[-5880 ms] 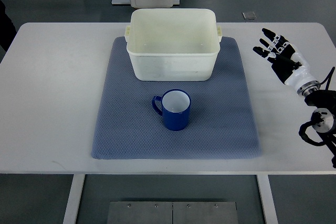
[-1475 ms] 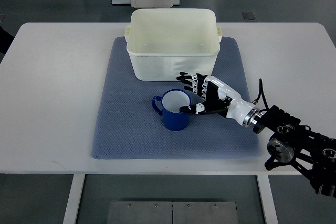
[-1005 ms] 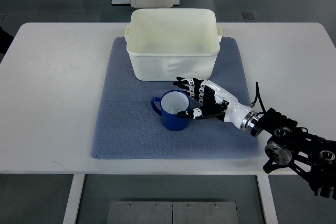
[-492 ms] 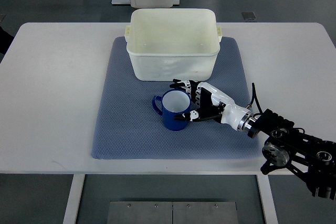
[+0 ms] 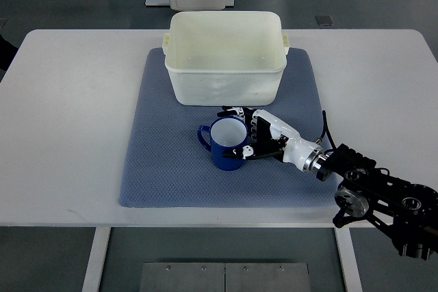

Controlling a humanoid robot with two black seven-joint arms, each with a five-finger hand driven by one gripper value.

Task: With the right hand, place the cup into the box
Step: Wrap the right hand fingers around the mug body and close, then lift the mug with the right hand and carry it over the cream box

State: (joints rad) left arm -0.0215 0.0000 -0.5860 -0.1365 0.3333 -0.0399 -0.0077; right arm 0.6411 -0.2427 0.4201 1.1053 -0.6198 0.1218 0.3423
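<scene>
A white desk fills most of the view, and a blue-grey mat lies across its middle. On the far part of the mat stands a cream plastic box, open at the top, with a small lug handle on each short side.

Just in front of the box, the blue cup stands upright on the mat, apart from the box wall. Its inside is white and its handle sticks out to the left.

The right hand has reached the cup from the right side. Its black fingers curl round the far side of the rim, between cup and box, while the thumb is at the near side of the cup wall, but the hand is still open around the cup. The cup's base appears to sit on the mat.

From the hand, the white wrist runs down and to the right into a black forearm with round joints and a thin cable looping above it, which leaves over the desk's front edge at the lower right corner.
</scene>
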